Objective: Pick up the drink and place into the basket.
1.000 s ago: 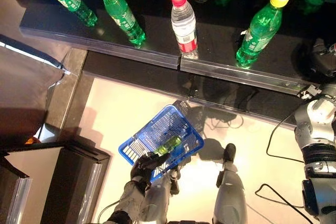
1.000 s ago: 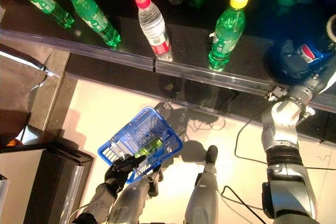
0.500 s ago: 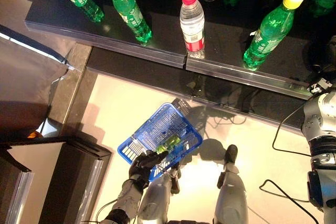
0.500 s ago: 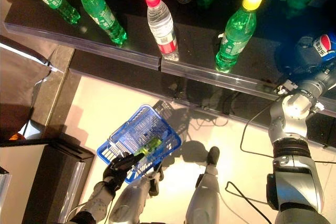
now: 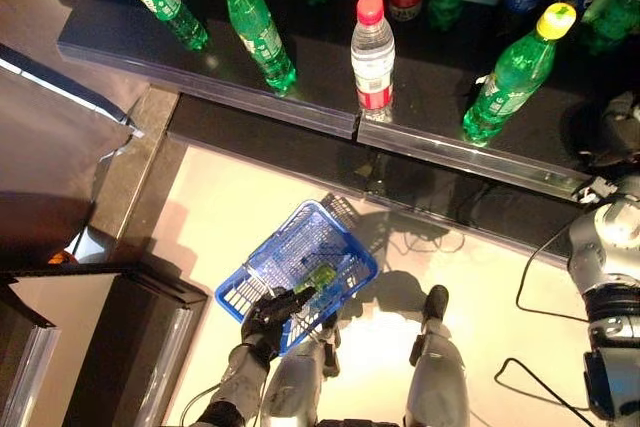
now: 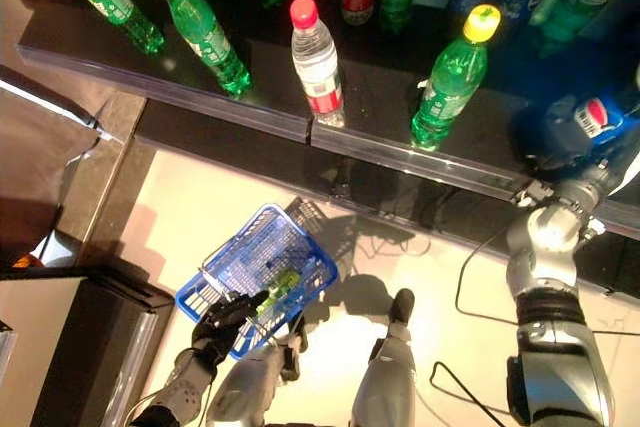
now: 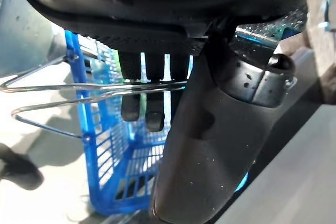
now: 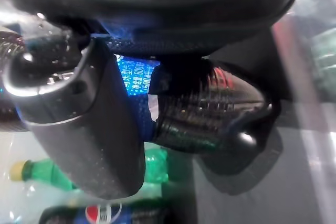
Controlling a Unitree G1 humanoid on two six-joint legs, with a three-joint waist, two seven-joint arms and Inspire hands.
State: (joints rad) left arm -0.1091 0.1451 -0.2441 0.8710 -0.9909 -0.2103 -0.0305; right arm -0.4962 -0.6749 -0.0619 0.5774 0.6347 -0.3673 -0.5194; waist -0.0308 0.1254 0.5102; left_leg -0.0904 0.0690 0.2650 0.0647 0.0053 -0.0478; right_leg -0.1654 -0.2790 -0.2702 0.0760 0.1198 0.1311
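Observation:
My left hand (image 5: 268,312) hangs low at the left and is shut on the thin wire handles (image 7: 63,90) of the blue basket (image 5: 300,252). A green drink (image 5: 320,277) lies inside the basket. My right hand (image 5: 612,125) is up at the dark shelf on the right. In the right wrist view its thumb (image 8: 84,124) and fingers (image 8: 210,114) are curled round a dark bottle with a blue label (image 8: 134,77). That bottle (image 6: 578,119) still stands on the shelf.
The dark shelf (image 5: 450,152) runs across the top and carries green bottles with yellow caps (image 5: 510,77) and a clear bottle with a red cap (image 5: 373,52). A dark cabinet (image 5: 90,347) stands at the lower left.
The whole picture has shifted, so the camera has moved. My right hand stays at the blue-labelled bottle. The blue basket hangs as before with the green drink in it.

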